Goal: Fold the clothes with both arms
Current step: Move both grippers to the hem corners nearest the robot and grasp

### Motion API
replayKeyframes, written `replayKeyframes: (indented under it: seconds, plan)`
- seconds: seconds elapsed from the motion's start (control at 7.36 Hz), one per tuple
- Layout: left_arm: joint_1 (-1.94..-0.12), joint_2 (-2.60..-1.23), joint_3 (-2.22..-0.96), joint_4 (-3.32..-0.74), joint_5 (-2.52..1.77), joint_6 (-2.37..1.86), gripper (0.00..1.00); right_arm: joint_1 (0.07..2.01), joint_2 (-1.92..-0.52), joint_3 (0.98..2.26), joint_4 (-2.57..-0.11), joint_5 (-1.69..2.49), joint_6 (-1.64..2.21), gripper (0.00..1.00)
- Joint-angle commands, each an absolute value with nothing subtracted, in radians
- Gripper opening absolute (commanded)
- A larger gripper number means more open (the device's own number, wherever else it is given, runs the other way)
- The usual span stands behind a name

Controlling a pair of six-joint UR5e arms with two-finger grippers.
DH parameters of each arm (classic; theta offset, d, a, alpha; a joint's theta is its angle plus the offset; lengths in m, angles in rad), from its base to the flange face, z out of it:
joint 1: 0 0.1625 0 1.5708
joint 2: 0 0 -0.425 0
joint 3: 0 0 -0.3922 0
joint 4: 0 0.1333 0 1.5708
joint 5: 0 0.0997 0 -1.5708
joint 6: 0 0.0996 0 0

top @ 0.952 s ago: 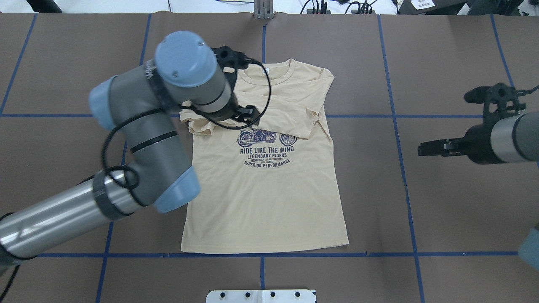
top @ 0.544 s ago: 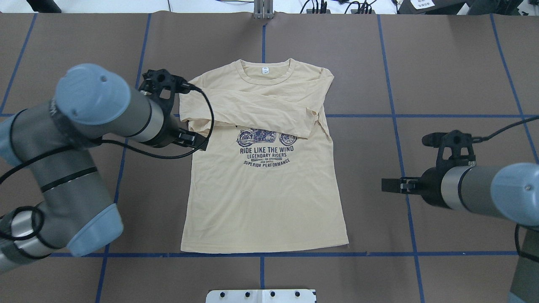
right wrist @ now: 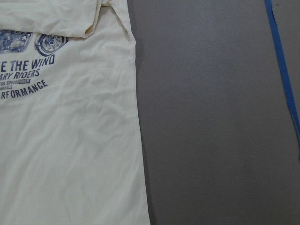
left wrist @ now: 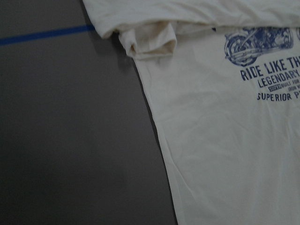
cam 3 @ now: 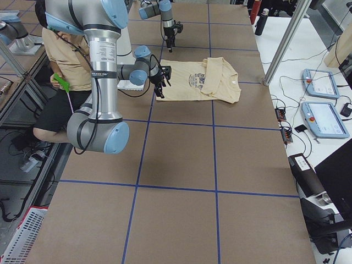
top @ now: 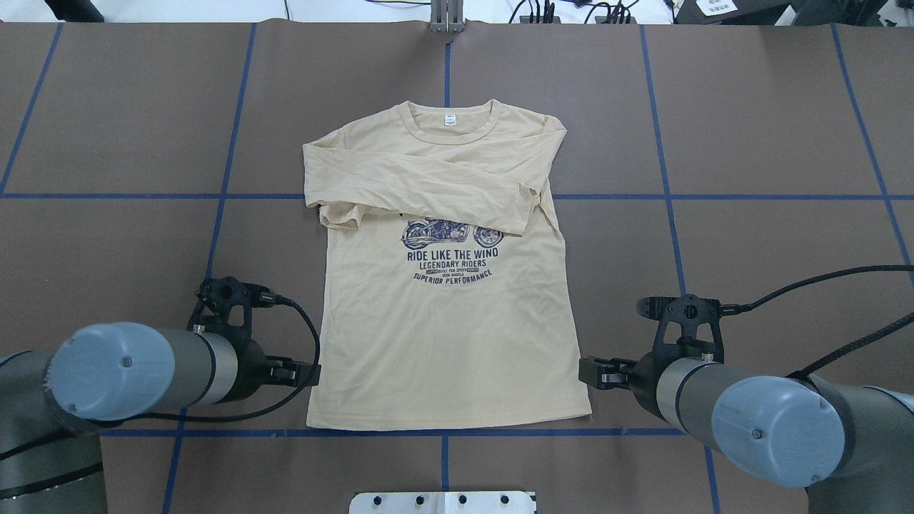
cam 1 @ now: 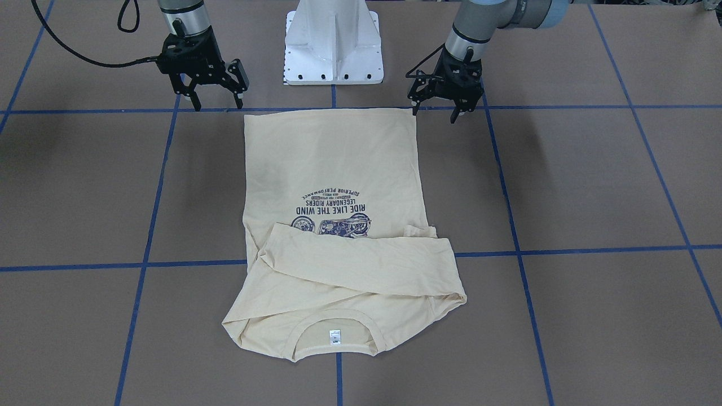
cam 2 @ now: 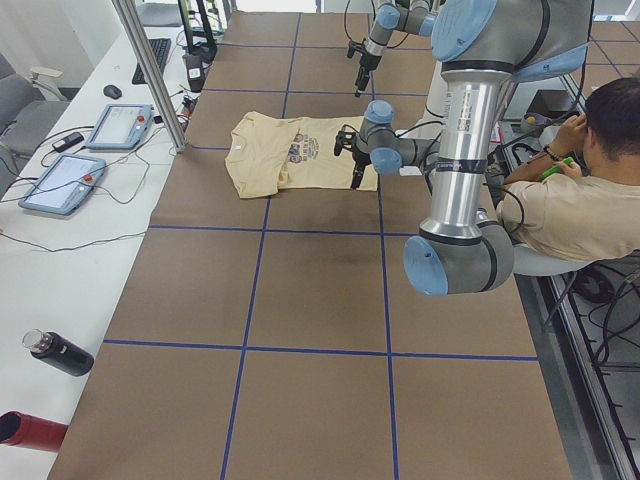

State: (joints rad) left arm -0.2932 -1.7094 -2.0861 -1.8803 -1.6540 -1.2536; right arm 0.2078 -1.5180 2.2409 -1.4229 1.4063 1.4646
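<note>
On the tabletop (top: 750,250) centre the shirt (top: 443,343) lies flat, collar away from the robot, both sleeves folded across its chest, with the left fingers (cam 1: 454,113) and right fingers (cam 1: 196,101) hovering just beside its two hem corners, both pairs spread, holding nothing.

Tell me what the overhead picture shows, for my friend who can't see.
A cream long-sleeved T-shirt lies flat on a brown table, both sleeves folded across its chest. The left gripper and right gripper are beside its two bottom corners.
</note>
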Motion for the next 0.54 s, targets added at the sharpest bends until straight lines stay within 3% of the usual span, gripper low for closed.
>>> replayKeyframes:
  seconds: [0.0,0.14,0.41]
  plan:
    - [-0.2,-1.713,-2.062,-1.89,-1.637,-1.368,0.71,0.207,-1.493,2.241,-1.447,1.407,1.465,1.0]
    - [-0.186,-1.729,-2.05,-1.89,-1.638,-1.37,0.58,0.207,-1.493,2.24,-1.447,1.408,1.465,1.0]
    - [-0.184,-1.775,-2.0,-1.89,-1.638,-1.37,0.49,0.209,-1.494,2.238,-1.447,1.408,1.465,1.0]
